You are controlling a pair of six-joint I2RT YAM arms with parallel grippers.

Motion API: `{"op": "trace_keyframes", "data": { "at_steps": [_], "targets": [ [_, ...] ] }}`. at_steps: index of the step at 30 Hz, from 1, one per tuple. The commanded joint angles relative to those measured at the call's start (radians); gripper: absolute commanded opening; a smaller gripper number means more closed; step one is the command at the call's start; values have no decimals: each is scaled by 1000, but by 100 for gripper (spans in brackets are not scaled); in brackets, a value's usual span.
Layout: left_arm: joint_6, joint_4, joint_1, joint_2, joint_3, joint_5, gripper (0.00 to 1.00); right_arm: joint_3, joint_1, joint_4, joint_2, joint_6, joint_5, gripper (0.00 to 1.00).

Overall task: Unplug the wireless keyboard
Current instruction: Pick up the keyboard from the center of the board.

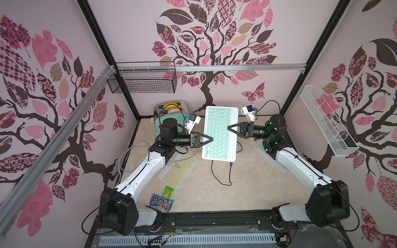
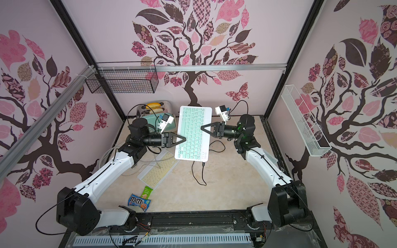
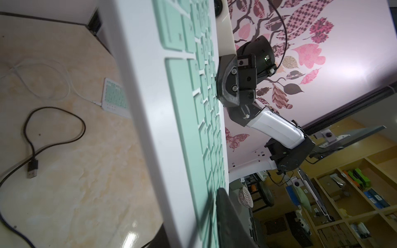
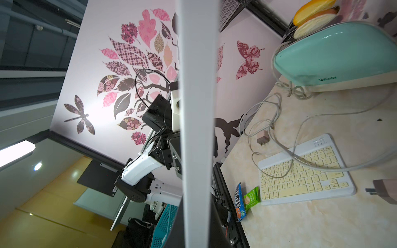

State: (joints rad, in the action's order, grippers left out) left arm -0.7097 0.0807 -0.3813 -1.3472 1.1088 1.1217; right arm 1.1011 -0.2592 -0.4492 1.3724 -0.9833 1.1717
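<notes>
Bolted to the front rail (image 1: 214,220), two arms hold the green keyboard (image 1: 219,120) up off the table, the left pincer (image 1: 210,139) closing on one long edge and the right pincer (image 1: 229,128) shut on the opposite edge. Its black cable (image 1: 221,182) loops below with one plug (image 3: 32,168) lying free. The other end is plugged into the keyboard, so lifting higher could yank a connected cord or twist the board loose. Yellow keyboard (image 1: 180,169), candy packets (image 1: 161,201) and toaster (image 1: 157,121) crowd the left arm's side.
</notes>
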Motion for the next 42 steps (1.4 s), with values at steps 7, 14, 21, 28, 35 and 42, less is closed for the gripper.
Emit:
{"op": "trace_keyframes", "data": {
  "at_steps": [7, 14, 21, 28, 35, 42],
  "targets": [
    [-38, 62, -2, 28, 17, -26, 0, 83, 1, -5, 56, 13, -21, 37],
    [-72, 73, 24, 63, 16, -210, 0, 1, 23, -9, 27, 36, -97, 74],
    [-172, 145, 64, 63, 6, -342, 0, -159, 38, -2, -30, 74, -106, 67],
    [-252, 186, 70, 26, 4, -352, 0, -270, 12, -170, -3, -34, -94, 52],
    [-256, 151, 76, 29, 5, -379, 0, -276, -15, -481, 114, -283, -124, 38],
    [-243, 126, 80, 29, 7, -415, 0, -285, -21, -697, 180, -447, -139, 34]
  ]
}}
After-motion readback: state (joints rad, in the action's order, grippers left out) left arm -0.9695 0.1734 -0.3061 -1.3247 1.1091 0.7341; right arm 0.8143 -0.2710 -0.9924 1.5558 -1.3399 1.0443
